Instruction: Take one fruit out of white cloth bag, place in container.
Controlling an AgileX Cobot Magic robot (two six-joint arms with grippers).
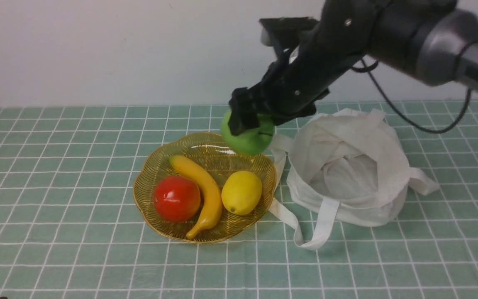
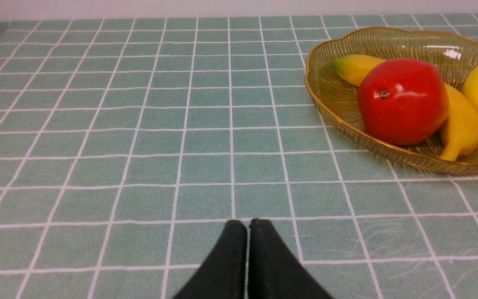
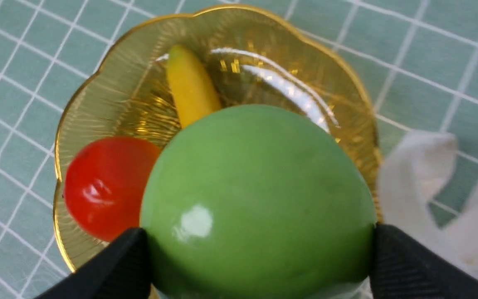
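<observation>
While its left end effector (image 2: 248,226) waits nearest the camera side, fingertips pressed together with nothing between them, a two-armed robot holds a green apple (image 1: 249,135) aloft in its right end effector (image 3: 262,249) above a green, white-gridded surface (image 1: 77,249).

Beyond the near stretch of that surface sits the amber scalloped bowl (image 1: 137,195), with a yellow banana (image 1: 208,191) curving through its middle. A red fruit (image 1: 176,198) lies on the robot's left side of the banana and a lemon (image 1: 242,193) on its right. Just beside the bowl, on the robot's right, the white cloth bag (image 1: 388,187) slumps with its mouth gaping, one strap (image 1: 326,220) looped forward on the surface. No fruit can be made out in the part of the bag's interior that shows.

Farther back, the apple hangs clear of the bag, over the bowl's far side toward the bag, pinched between the two dark fingers of the right end effector, its stem pointing off to the side. A pale wall (image 1: 98,54) closes the scene behind.

The step in hand appears to be the transfer into the container, with the removal done. The next move likely calls for a small shift inward over the open space behind the lemon, a gentle lowering, and a release only once the apple is supported, lest it roll against the rim.
</observation>
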